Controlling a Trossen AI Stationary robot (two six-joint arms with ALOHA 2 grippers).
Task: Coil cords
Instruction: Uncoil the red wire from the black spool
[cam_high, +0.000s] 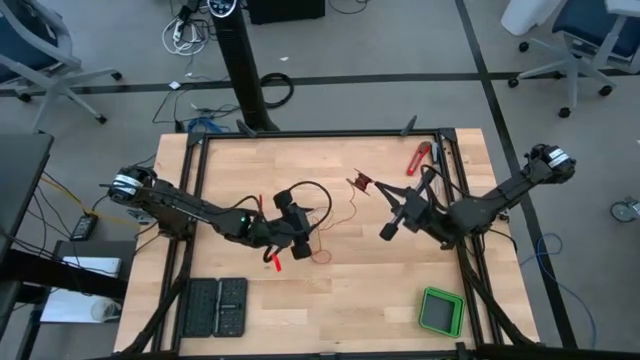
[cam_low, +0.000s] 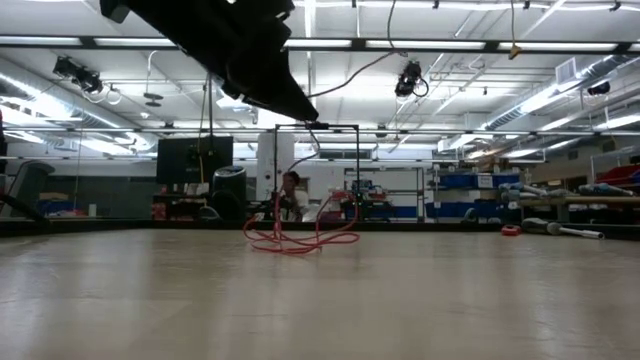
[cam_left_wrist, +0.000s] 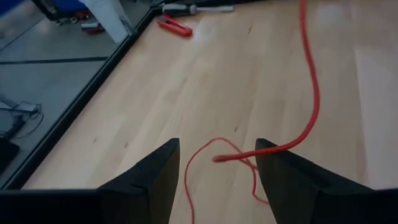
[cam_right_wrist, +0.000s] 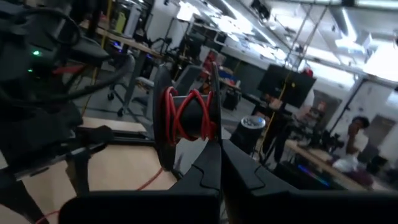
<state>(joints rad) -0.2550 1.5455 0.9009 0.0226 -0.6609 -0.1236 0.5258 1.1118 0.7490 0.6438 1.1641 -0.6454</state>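
The cords are one thin red wire (cam_high: 350, 215). Part of it is wound on a small dark spool (cam_right_wrist: 186, 115), which hangs in the air at the table's far middle (cam_high: 360, 182). The rest trails down to loose loops on the wood (cam_low: 300, 240). My right gripper (cam_right_wrist: 216, 149) is shut at the spool. My left gripper (cam_left_wrist: 217, 162) hangs open low over the loops (cam_left_wrist: 230, 155), its fingers on either side of the wire and touching nothing. My right gripper holds the spool by its lower edge (cam_right_wrist: 208, 140), pinched at the ends of the two shut fingers. The fingers come in about level from the table's right side. The spool is lifted clear of the table, and the wire (cam_right_wrist: 149, 180) hangs slack from it to the wood.
A red-handled tool (cam_high: 417, 158) lies at the far right. A green box (cam_high: 440, 312) sits at the near right and a black tray (cam_high: 215, 305) at the near left. A black cable loop (cam_high: 310, 192) arches beside my left gripper. A dark frame (cam_high: 320, 135) borders the table.
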